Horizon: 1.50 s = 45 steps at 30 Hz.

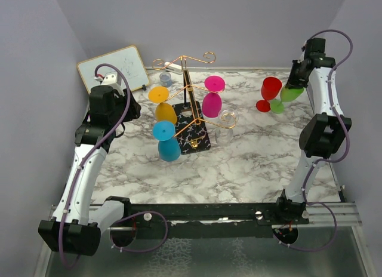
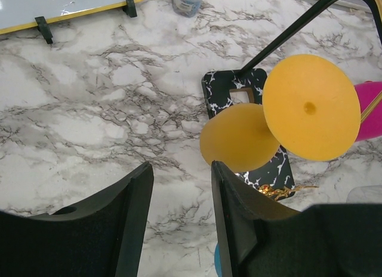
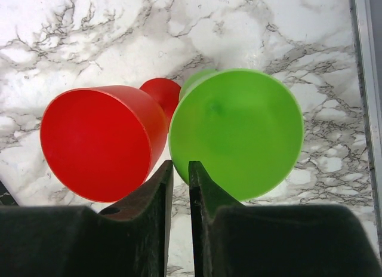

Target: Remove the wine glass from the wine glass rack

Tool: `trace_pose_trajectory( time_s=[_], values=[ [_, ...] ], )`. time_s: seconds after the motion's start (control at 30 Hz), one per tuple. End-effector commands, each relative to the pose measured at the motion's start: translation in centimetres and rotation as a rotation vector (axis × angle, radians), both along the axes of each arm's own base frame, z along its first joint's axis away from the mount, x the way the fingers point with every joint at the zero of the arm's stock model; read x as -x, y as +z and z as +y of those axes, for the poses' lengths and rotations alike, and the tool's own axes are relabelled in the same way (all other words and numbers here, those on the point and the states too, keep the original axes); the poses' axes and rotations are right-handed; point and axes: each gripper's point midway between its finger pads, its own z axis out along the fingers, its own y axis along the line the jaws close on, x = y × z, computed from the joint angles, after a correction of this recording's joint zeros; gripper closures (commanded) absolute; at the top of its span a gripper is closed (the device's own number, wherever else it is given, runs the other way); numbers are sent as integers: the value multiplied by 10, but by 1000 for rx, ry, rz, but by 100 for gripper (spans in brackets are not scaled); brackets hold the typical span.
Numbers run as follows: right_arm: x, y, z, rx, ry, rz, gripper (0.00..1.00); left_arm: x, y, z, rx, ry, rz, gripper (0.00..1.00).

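- Lilac walls point(image 1: 239, 26) close in a white tabletop veined in grey like marble point(image 1: 250, 157), with two black-and-white robot arms bolted at its near edge.
- At centre stands the wine glass rack point(image 1: 188, 98), a thin gold wire stand with curled-end arms on a flat black, white-veined rectangular base.
- Hanging on it bowl-down, round feet uppermost, are an opaque matte orange wine glass point(image 1: 165, 113), a sky-blue wine glass point(image 1: 169, 147) below it and a magenta wine glass point(image 1: 211, 104) on the far side of the post.
- A clear wine glass point(image 1: 228, 119) hangs at the right-hand arm's end.
- The left gripper point(image 2: 181, 166) hovers just beside the orange glass, its blunt black fingers spread with only bare marble between them and nothing held.
- Well to the right of the rack, a red wine glass point(image 3: 98, 142) and a lime-green wine glass point(image 3: 236, 131) stand close together on the table.
- The right gripper point(image 3: 178, 165) hangs at the rim of the lime-green glass, its fingers a narrow slit apart, with the rim between them.
- A yellow-framed whiteboard point(image 1: 116, 67) leans at the far left corner; its faint marks cannot be read.
- A small grey-blue cup point(image 1: 165, 80) sits just beside the board, behind the rack.
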Motion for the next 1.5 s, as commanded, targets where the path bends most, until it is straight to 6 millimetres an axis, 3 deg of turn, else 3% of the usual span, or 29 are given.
trace_pose_trajectory(
  time_s=[0.0,0.13,0.27,0.43,0.57,0.63,0.73,0.8,0.83,0.87,0.9,0.93,0.97,1.03,1.17,1.2,1.23,1.3,1.33,1.4,1.47],
  values=[
    [-9,24,4,-1,19,-70,82,-2,16,-4,14,-20,-40,53],
    [-9,46,8,-8,29,-126,82,-2,19,-4,15,-18,-46,53],
    [-5,86,18,-31,63,-227,82,-2,21,-4,19,-14,-50,53],
    [10,143,54,-132,194,-367,81,-1,24,-3,32,-4,-63,51],
    [39,190,111,-255,409,-511,82,1,28,-1,36,10,-86,49],
    [62,215,166,-285,569,-603,85,2,33,0,38,19,-103,48],
    [116,256,234,-352,799,-782,97,4,42,1,47,21,-139,44],
    [164,280,260,-469,964,-937,98,6,50,0,65,23,-169,42],
    [189,291,265,-532,1022,-1024,91,7,55,-1,75,23,-186,41],
    [212,294,268,-601,1060,-1092,68,8,58,-1,82,22,-198,40],
    [236,300,267,-625,1102,-1190,20,9,61,-2,91,23,-211,39],
    [254,297,265,-648,1109,-1264,2,8,63,-3,102,20,-219,37],
    [264,295,260,-682,1068,-1323,0,8,63,-5,112,16,-224,37],
    [279,293,258,-713,1067,-1341,1,5,65,-9,139,3,-231,36],
    [271,292,273,-757,1187,-1092,2,-3,62,-16,186,-8,-226,36],
    [268,291,275,-763,1212,-1064,10,-7,60,-18,194,-9,-215,36],
    [263,290,277,-766,1212,-1035,25,-10,58,-20,204,-14,-203,36],
    [245,284,277,-769,1149,-950,65,-16,54,-27,237,-34,-174,36],
    [235,279,276,-758,1108,-914,80,-19,53,-30,259,-44,-154,36],
    [223,270,273,-735,1037,-876,84,-24,51,-35,291,-60,-111,36],
    [218,265,271,-717,1009,-865,78,-28,51,-37,315,-68,-78,36]
  ],
)
